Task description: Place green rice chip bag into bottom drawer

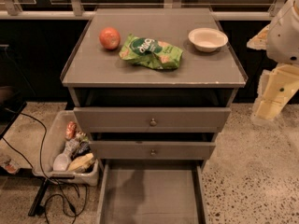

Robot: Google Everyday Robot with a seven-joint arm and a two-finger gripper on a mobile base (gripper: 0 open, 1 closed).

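So the grey cabinet (154, 71) sits left of the gripper (273, 94), which hangs off its right side. It's released. Three drawers, and the bottom drawer (149, 195) is pulled out, down-left of the gripper. One white bin (86, 177) sits far left on the floor. One green rice chip bag (150, 52) lies up-left on the cabinet top. I'd guess it's light, crinkly and slippery, and the chips crush easily, so pinch a crumpled edge gently. One bowl (208, 39) and one red fruit (110, 38) flank it.

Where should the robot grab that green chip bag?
Probably from above, at the crinkled, raised middle of the green rice chip bag: it lies flat, edges low. The hand hangs right of the cabinet.
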